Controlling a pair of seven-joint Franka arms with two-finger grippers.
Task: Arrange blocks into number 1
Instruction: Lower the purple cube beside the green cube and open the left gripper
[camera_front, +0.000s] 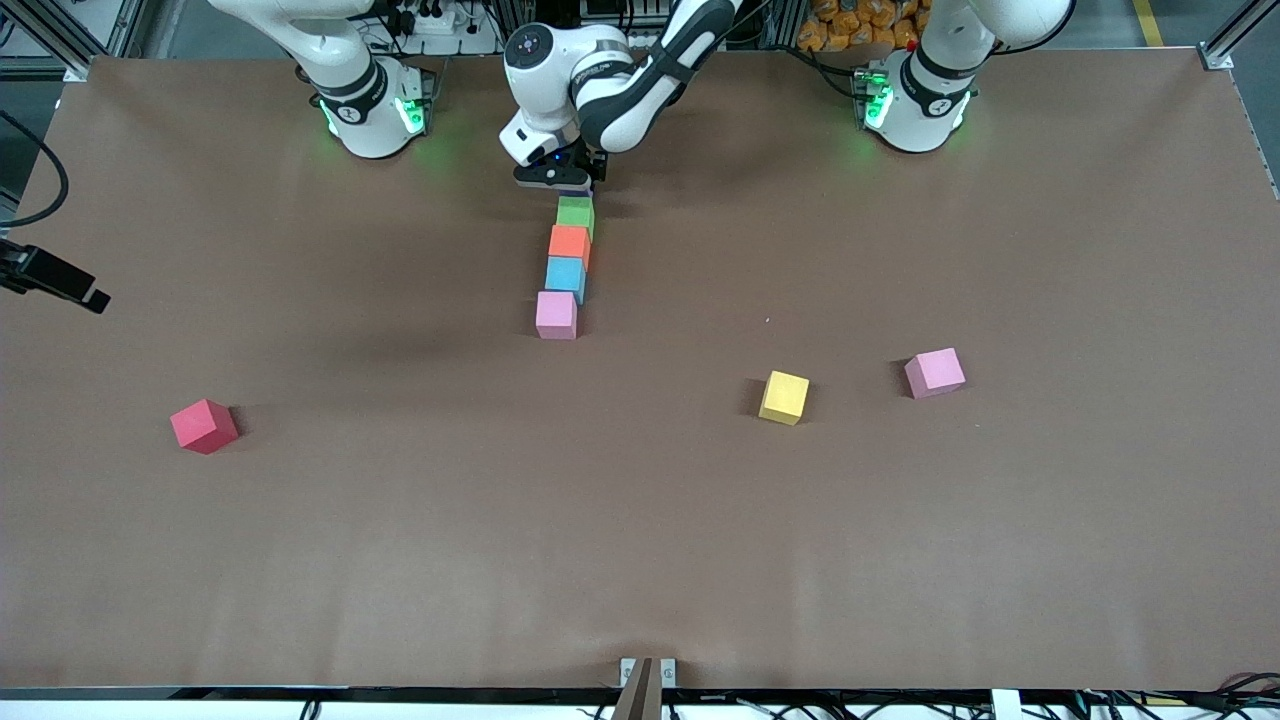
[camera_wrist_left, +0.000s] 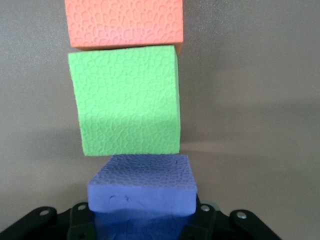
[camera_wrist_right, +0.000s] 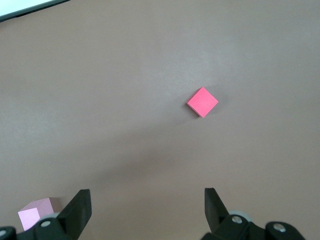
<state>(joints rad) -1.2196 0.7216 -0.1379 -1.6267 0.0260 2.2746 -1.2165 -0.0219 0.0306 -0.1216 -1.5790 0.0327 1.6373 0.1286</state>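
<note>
Blocks: a line of four runs down the middle of the table (camera_front: 300, 560), faces touching or nearly so. Landmark is the green block (camera_front: 576, 214). Just nearer the front camera than green sits the orange block (camera_front: 570, 244), then the light blue block (camera_front: 565, 275), then a pink block (camera_front: 556, 314) at the end of the line nearest the camera.

The purple block (camera_wrist_left: 142, 187) is just beside green on its robot-base side, pinched in the left gripper (camera_front: 556, 176); in the left wrist view its edge sits close to green's, and contact cannot be confirmed. In the front view the gripper hides it almost entirely.

The right gripper (camera_wrist_right: 147, 212) waits high over the table with fingers (camera_wrist_right: 77, 210) spread wide and nothing between them.

Loose cubes, all well apart from green and nearer the camera: red cube (camera_front: 204, 425) toward the right arm's end; yellow cube (camera_front: 783, 397) and a second pink cube (camera_front: 935, 372) toward the left arm's end.
</note>
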